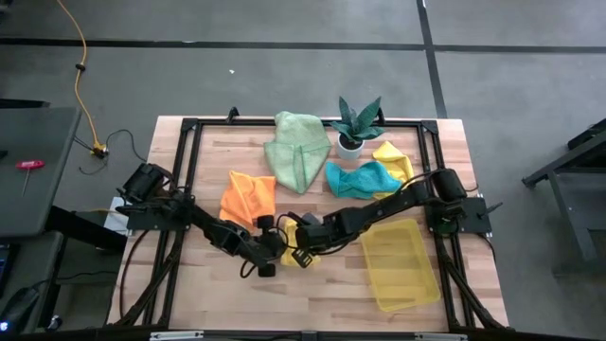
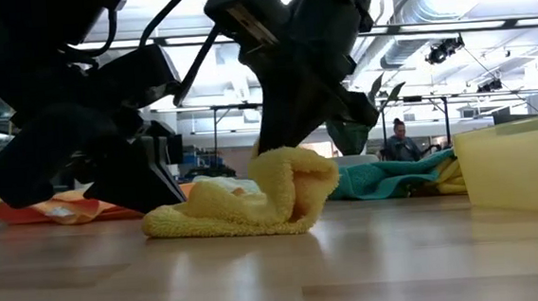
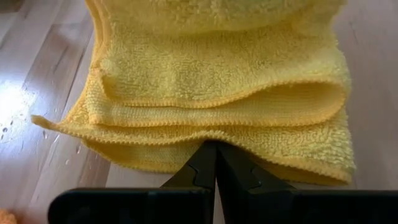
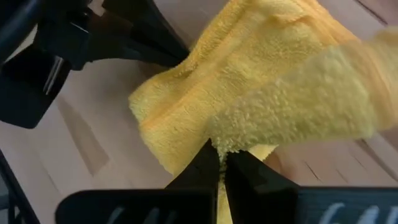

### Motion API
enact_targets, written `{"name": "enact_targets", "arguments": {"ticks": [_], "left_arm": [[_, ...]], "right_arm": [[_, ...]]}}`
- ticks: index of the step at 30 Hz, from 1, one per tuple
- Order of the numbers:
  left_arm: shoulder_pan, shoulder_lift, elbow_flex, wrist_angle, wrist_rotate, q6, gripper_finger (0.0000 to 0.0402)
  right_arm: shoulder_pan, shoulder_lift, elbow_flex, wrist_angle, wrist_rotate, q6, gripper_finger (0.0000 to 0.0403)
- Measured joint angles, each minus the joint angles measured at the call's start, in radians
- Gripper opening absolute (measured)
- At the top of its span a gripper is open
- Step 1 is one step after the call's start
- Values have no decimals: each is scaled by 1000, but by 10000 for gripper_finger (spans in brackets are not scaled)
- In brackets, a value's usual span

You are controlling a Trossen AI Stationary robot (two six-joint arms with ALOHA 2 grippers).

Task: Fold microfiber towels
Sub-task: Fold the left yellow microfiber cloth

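Nearest the table's front edge, both claws meet over the yellow towel [image 1: 295, 254], which lies half folded on the wooden table [image 1: 208, 284]. The left gripper [image 3: 216, 163] is pinched shut on the towel's lower hem; the right gripper [image 4: 219, 163] is pinched shut on a raised flap that curls over the stack. To finish this fold well, I judge the right claw should carry its flap flat across, edges lined up, while the left anchors the layers. The towel is thick, looped, soft pile with stitched hems.

Beside it sits a stiff see-through yellow tray [image 1: 402, 265]. Farther back lie the orange towel [image 1: 248, 197], teal towel [image 1: 362, 178], pale green towel [image 1: 295, 150] and a spiky plant [image 1: 358, 121].
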Motion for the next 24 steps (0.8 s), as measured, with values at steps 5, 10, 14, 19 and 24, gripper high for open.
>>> {"name": "enact_targets", "arguments": {"ticks": [5, 10, 14, 19, 24], "left_arm": [[0, 0, 0, 1, 1, -1, 0], [0, 0, 0, 2, 1, -1, 0], [0, 0, 0, 2, 1, -2, 0], [0, 0, 0, 2, 2, -1, 0], [0, 0, 0, 1, 2, 0, 0]], "right_arm": [[0, 5, 0, 47, 34, 9, 0], [0, 5, 0, 64, 47, 30, 0], [0, 5, 0, 68, 55, 43, 1], [0, 5, 0, 107, 58, 32, 20], [0, 5, 0, 116, 56, 16, 83]]}}
